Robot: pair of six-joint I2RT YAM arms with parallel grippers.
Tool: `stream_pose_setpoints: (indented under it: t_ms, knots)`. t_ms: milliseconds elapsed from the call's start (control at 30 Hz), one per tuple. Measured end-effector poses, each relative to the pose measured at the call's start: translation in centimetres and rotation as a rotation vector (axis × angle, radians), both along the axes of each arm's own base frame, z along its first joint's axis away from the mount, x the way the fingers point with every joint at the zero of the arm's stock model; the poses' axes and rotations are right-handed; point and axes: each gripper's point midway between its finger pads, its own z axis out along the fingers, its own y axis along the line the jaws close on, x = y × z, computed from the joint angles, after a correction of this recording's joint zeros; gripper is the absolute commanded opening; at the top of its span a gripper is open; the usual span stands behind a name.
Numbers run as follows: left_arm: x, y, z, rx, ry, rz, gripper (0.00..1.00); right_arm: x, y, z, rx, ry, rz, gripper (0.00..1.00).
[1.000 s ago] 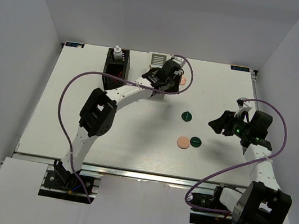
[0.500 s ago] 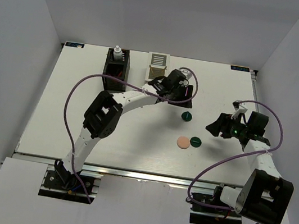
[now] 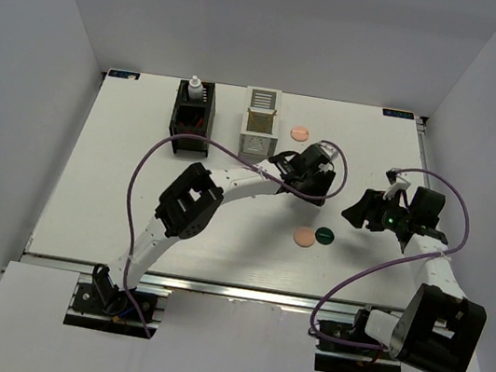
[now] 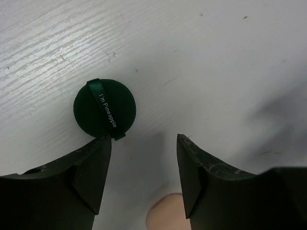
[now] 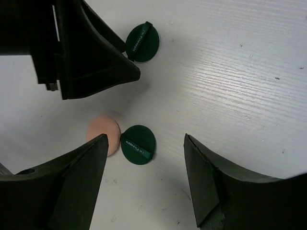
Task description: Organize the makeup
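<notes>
Surface: you are working on a white wood-grain table (image 3: pixel 113 202) closed in by plain grey walls.
Left claw: your left gripper (image 4: pixel 144 139) is reached out to the middle of the table, jaws apart, gripping nothing.
Far green disc: the far green disc (image 4: pixel 104 108) lies flat just beyond the left gripper's jaws, off to one side of the gap. Its ribbon tab is right at one fingertip. From above, the gripper hides it.
Right claw: your right gripper (image 5: pixel 146 137) hangs over the right half of the table, jaws spread wide and empty, pointing towards the left one.
Near pair: the near green disc (image 3: pixel 323 235) and near peach disc (image 3: pixel 304 237) lie flat, touching side by side, on the near side of the left gripper. In the right wrist view the green one sits between the right gripper's fingers and the peach one at the left fingertip.
In the way: the left gripper's dark body stands just beside the far green disc on the side facing away from the right arm. The two grippers are near each other but apart.
Far peach disc: the far peach disc (image 3: pixel 299 134) lies alone, just right of the white slatted box (image 3: pixel 259 124).
Black slatted box: the black slatted box (image 3: pixel 190 125) stands left of the white one, with the white bottle (image 3: pixel 193 90) upright at its far end.
Cables: a purple cable (image 3: pixel 136 178) loops over each arm.
</notes>
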Motion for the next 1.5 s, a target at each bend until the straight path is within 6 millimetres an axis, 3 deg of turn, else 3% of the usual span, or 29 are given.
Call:
stream_pose_setpoints:
  t_ms: [167,333,667,833,1033,1267,1367,1500]
  knots:
    - [0.5,0.3,-2.5,0.096,-0.046,0.019,0.64,-0.2,0.1,-0.2,0.002,0.007,-0.001,0.7]
    - [1.3,0.9,-2.2,0.142,-0.095,0.043,0.59,-0.2,0.0,-0.2,0.003,0.008,-0.003,0.7]
    - [1.9,1.8,-3.1,0.185,-0.109,0.059,0.26,-0.2,-0.1,-0.2,0.005,0.01,-0.009,0.7]
    - [2.0,1.9,-3.2,0.183,-0.106,0.062,0.0,-0.2,-0.1,-0.2,0.006,0.01,-0.009,0.7]
    - [2.1,1.8,-3.2,0.176,-0.105,0.057,0.0,-0.2,-0.1,-0.2,0.006,0.01,-0.01,0.7]
    - [3.7,1.7,-1.3,0.125,-0.116,0.078,0.0,-0.2,-0.3,-0.2,0.006,0.01,-0.014,0.7]
    - [5.5,2.2,0.8,0.082,-0.14,0.114,0.0,-0.2,-0.3,-0.2,0.007,0.01,-0.015,0.7]
    - [9.5,4.4,5.0,-0.002,-0.189,0.204,0.0,-0.2,-0.2,-0.2,0.008,0.009,-0.014,0.7]
